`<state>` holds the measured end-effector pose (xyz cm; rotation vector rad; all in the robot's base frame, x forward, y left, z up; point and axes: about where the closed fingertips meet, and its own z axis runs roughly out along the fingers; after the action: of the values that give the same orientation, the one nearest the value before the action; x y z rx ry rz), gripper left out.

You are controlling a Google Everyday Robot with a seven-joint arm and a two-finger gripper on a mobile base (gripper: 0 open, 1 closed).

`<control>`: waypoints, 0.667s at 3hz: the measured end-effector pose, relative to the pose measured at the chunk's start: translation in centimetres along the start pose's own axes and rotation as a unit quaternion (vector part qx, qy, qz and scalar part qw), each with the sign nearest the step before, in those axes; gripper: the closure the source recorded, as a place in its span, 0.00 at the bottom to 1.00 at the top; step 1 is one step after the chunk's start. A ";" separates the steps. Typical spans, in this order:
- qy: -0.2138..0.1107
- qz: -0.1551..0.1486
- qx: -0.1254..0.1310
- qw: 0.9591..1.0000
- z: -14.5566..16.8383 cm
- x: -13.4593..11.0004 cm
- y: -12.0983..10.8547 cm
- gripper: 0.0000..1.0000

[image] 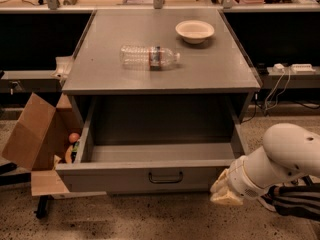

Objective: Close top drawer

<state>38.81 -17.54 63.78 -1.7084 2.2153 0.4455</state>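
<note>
One drawer open: top drawer (110,178) pulled well out past the worktop's (100,64) front edge; inside looks bare.
Drawer axis: long axis runs left-right, parallel to the front edge; front panel faces the camera; closing travel is straight back under the worktop.
Handle: dark bail handle (165,177) mid-front, nothing on it.
Hand: hand (224,189) low at the right end of the drawer front, below the front-right corner; touching or just beside, cannot tell; clenched or released, cannot tell.
Why there: probably placed to shove the panel in, not to grip the handle; an off-centre push may skew the drawer.
On top: water bottle (149,57) on its side mid-worktop; bowl (194,31) toward the back-right corner.
Left: cardboard box (32,136) just beside the drawer's left side.
</note>
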 end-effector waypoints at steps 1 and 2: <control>0.000 0.000 0.000 1.000 0.0 0.0 0.0 0.00; 0.000 0.000 0.000 1.000 0.0 0.0 0.0 0.00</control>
<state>38.82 -17.54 63.79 -1.7092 2.2147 0.4450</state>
